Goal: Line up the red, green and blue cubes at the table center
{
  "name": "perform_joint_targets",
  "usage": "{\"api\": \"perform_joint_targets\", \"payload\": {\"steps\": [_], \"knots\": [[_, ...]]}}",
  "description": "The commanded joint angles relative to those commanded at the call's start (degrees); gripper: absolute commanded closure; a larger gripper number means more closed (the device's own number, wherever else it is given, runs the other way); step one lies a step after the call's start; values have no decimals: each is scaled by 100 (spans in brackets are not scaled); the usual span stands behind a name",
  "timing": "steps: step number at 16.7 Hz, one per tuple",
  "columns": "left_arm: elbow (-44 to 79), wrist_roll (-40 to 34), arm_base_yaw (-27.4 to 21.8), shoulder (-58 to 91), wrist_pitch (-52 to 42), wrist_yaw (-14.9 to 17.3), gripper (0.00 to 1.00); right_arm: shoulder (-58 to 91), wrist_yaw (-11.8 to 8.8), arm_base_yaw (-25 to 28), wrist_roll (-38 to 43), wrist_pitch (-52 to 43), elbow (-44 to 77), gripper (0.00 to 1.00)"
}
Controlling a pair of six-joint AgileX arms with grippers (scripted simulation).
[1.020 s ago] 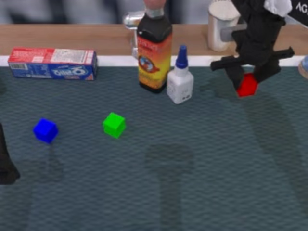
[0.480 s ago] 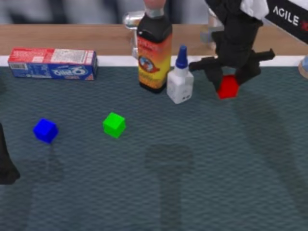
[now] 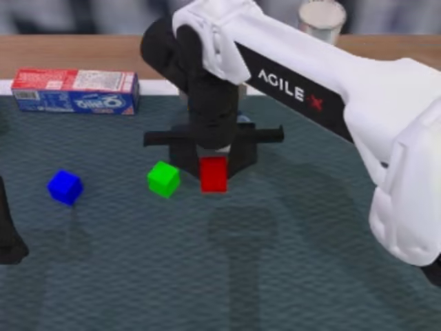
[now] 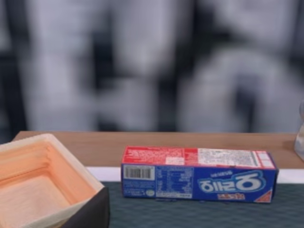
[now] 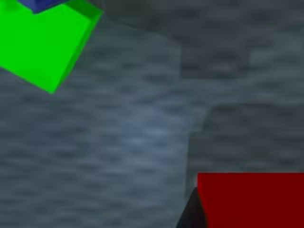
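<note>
Top view, right arm: the white AgileX arm reaches in from the right edge of the frame across to the upper middle.
Top view, right gripper [image 3: 213,165]: black, at centre frame, jaws clamped on the red cube.
Top view, red cube [image 3: 213,174]: held just right of the green cube, a narrow gap between them, over the teal tabletop [image 3: 310,262].
Top view, green cube [image 3: 163,178]: on the tabletop, left of centre.
Top view, blue cube [image 3: 65,187]: at the left, well apart from the green cube.
Top view, left arm: dark part at the lower left edge; I cannot tell how its jaws stand.
Top view, carton [image 3: 74,90]: red-and-blue, upper left, along the white border.
Top view, cup [image 3: 321,16]: white, at the top edge on the wooden strip [image 3: 76,52].
Left wrist view: the carton [image 4: 198,174] lies at lower centre; a tan open box [image 4: 42,185] fills the lower left corner.
Right wrist view: the red cube [image 5: 251,199] is at lower right, the green cube [image 5: 42,42] at upper left, a sliver of the blue cube [image 5: 42,4] above it.
</note>
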Motion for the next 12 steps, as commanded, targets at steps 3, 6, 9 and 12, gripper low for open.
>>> {"api": "perform_joint_targets", "payload": {"steps": [3, 6, 9, 12], "knots": [[0, 0, 0, 0, 0, 0, 0, 34, 41, 574, 669, -142, 263, 100], [0, 0, 0, 0, 0, 0, 0, 29, 54, 710, 811, -166, 325, 100], [0, 0, 0, 0, 0, 0, 0, 20, 40, 693, 815, -154, 310, 100], [0, 0, 0, 0, 0, 0, 0, -13, 34, 694, 810, 81, 76, 100]]}}
